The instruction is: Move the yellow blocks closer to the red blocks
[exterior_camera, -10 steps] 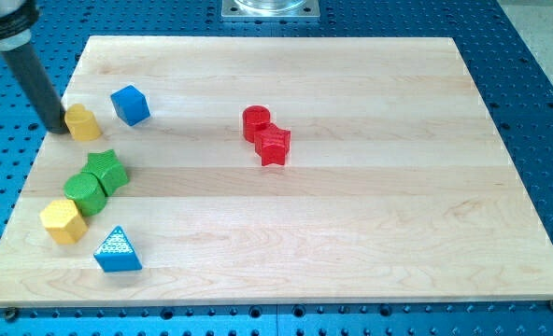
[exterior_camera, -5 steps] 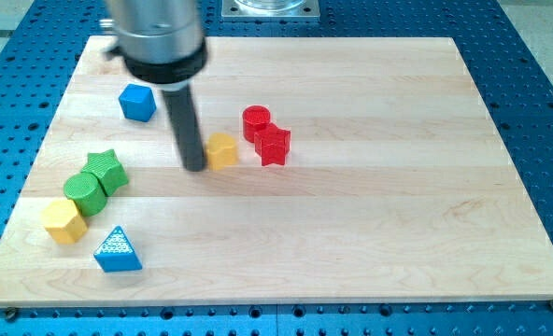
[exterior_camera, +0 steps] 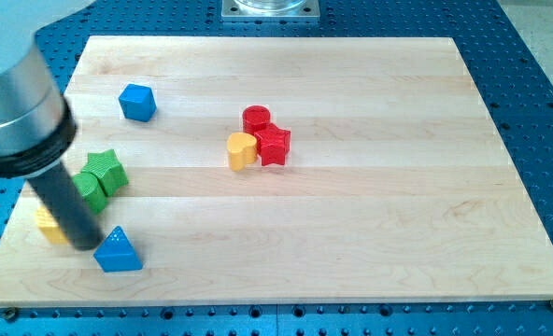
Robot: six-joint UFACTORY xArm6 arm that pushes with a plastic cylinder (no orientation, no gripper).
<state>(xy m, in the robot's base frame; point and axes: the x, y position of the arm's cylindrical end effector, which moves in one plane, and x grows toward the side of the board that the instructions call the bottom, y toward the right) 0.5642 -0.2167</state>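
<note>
A: Where does the rod sit?

B: At the view's lower left. My tip (exterior_camera: 86, 245) rests on the table (exterior_camera: 370, 233), just beside the blue triangular block (exterior_camera: 119, 251) and against a yellow block (exterior_camera: 49, 225) that the rod mostly hides, so its shape cannot be made out.

A: And a hand — released or clenched?

B: There is no hand on this arm, only the dark rod.

A: The other yellow one?

B: A rounded yellow block (exterior_camera: 242, 150) lies near the table's middle, touching the red star-shaped block (exterior_camera: 274, 145) on its left side, with the red cylinder (exterior_camera: 257, 119) just above — the three form a tight cluster.

A: Anything else?

B: Two green blocks (exterior_camera: 102, 175) sit together just right of the rod, and a blue cube-like block (exterior_camera: 137, 102) lies toward the upper left, well apart.
</note>
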